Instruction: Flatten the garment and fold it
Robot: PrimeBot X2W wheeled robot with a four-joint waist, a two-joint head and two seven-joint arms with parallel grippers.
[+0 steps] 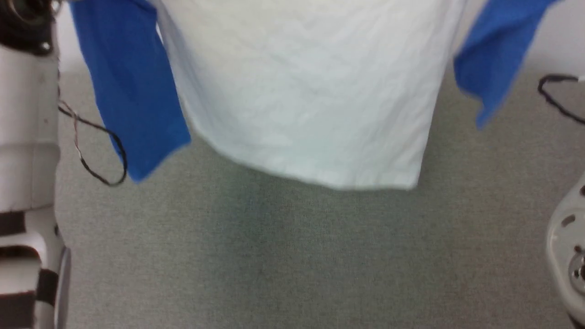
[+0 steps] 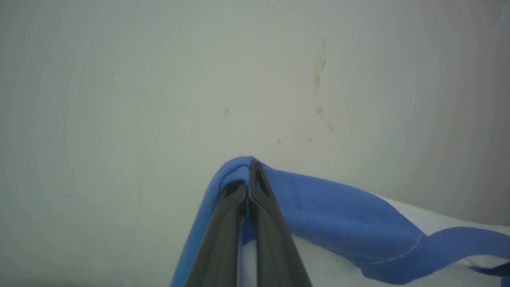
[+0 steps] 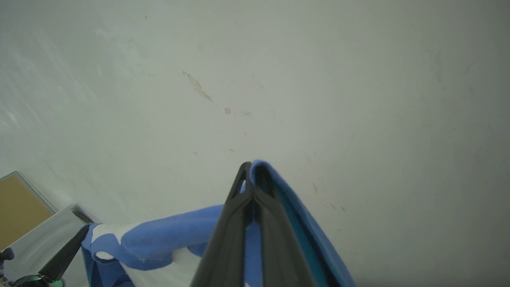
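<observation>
You had garment [image 1: 311, 91] hanging spread above grey cloth-covered table top. White body sat at 12 o'clock in head view, blue sleeves [image 1: 132, 91] dangled at 10 and 2 o'clock, hem hung free. Your left pincer [image 2: 248, 175] was clamped on blue fold of garment. Your right pincer [image 3: 251, 175] was clamped on another blue fold. Pale scuffed wall [image 2: 159, 79] stood behind both pincers.

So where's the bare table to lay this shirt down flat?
The widest free patch is the grey table top below the hanging shirt's hem, between the robot's pale left arm and the pale robot part at lower right. Crowded spots: the looped cable beside the left sleeve, and the black cable near the right sleeve.
</observation>
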